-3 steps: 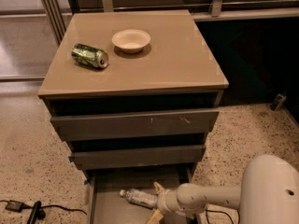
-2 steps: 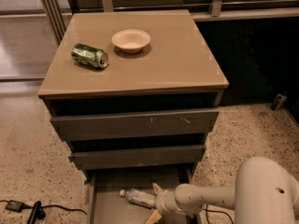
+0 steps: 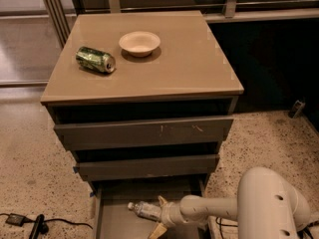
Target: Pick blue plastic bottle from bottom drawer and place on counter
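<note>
"Two things lie on the bench (image 3: 199,73), toward the upper left. Do they matter?"

"Only as obstacles. The green can (image 3: 95,59) lies on its side at the left and the bowl (image 3: 139,43) stands just right of it. The right half is bare, so I judge that the likelier landing spot."

"And the blue plastic bottle (image 3: 143,210)?"

"Bottom centre of the frame, lying on its side on the floor of the bottom drawer (image 3: 112,225). That drawer is pulled out below the two upper drawers (image 3: 144,132), which gives a way in."

"Where is the gripper (image 3: 156,217)?"

"Just right of the bottle, inside the drawer. Its fingers are spread, one above and one below the bottle's right end, not yet clenched on it. The arm (image 3: 219,208) comes in low from the lower right, probably because the overhanging drawers leave little room from above."
</note>
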Tool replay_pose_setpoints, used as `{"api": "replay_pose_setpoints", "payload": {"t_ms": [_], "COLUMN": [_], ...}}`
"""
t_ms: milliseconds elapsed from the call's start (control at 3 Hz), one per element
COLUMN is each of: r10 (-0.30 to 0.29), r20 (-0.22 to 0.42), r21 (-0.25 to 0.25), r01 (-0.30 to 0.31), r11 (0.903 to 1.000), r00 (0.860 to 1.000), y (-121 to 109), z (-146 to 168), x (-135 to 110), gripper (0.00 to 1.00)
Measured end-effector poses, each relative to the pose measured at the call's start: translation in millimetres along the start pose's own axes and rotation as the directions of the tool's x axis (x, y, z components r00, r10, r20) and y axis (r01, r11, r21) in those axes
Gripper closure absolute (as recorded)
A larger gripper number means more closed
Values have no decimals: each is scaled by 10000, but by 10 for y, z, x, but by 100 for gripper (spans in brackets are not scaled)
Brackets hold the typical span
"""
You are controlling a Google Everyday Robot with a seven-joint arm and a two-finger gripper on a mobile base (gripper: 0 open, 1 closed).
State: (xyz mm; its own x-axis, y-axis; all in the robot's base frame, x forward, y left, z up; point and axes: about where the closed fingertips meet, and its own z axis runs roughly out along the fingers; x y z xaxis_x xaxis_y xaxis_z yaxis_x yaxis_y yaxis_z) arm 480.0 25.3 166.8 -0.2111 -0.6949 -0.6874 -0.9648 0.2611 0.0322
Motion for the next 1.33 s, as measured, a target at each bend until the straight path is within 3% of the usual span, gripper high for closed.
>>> {"api": "replay_pose_setpoints", "payload": {"t_ms": [667,1333], "r10": [195,369], "r20": [-53,5], "r21": [187,307], "r01": [-194,-369], "r11": [9996,9988], "r00": [9998,9993], "y": [-187,-232], "z": [147,148], "x": [83,159], "gripper": [0,0]}}
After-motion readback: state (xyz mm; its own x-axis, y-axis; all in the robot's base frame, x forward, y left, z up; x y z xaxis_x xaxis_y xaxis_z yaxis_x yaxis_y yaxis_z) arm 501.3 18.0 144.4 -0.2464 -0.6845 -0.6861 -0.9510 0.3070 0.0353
